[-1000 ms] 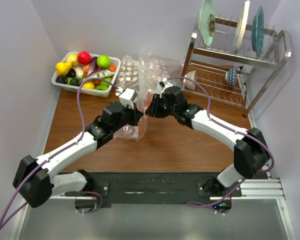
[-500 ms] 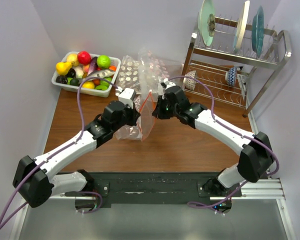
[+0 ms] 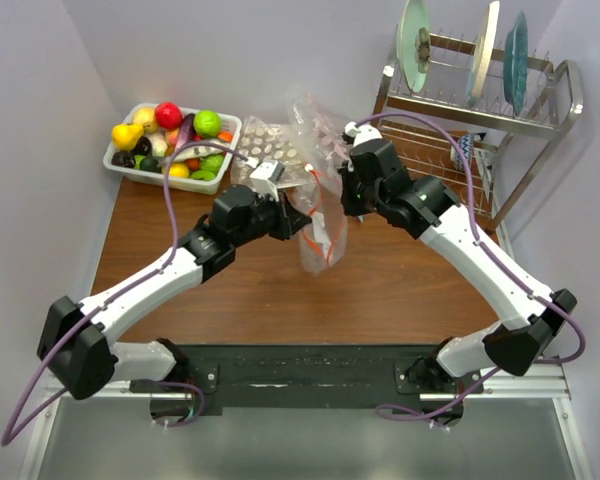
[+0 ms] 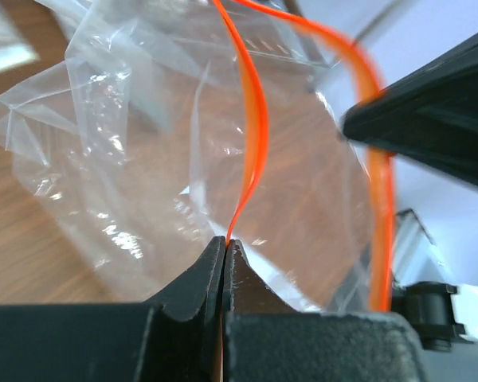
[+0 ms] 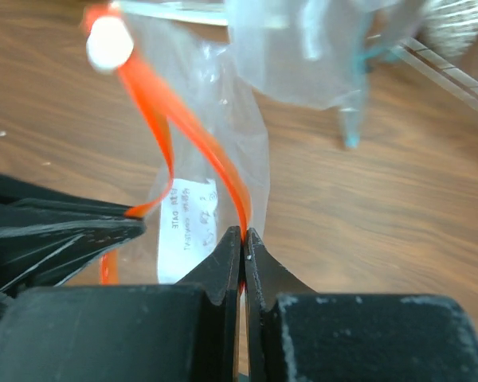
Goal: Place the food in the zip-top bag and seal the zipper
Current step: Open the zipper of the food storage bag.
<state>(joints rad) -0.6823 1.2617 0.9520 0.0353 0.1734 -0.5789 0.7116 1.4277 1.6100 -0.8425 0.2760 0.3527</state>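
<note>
Both arms meet over the middle of the desk with the zip-top bag hanging between them.

Left gripper: clenched, pinching one orange-red lip of the zipper right at the fingertips.

Right gripper: clenched, pinching the other lip of the same strip.

The two lips stand apart between the grippers, so the mouth is open. In the right wrist view they run together at a blurred white spot at the far end of the strip.

The bag body is clear and crinkled, with a white printed label on one side. Cannot tell whether its bottom touches the desk.

Food: piled in a white tray at the back left corner of the desk, well apart from the bag.

More clear bags lie at the back edge, just beside the tray.

Dish rack with upright plates stands at the back right corner.
</note>
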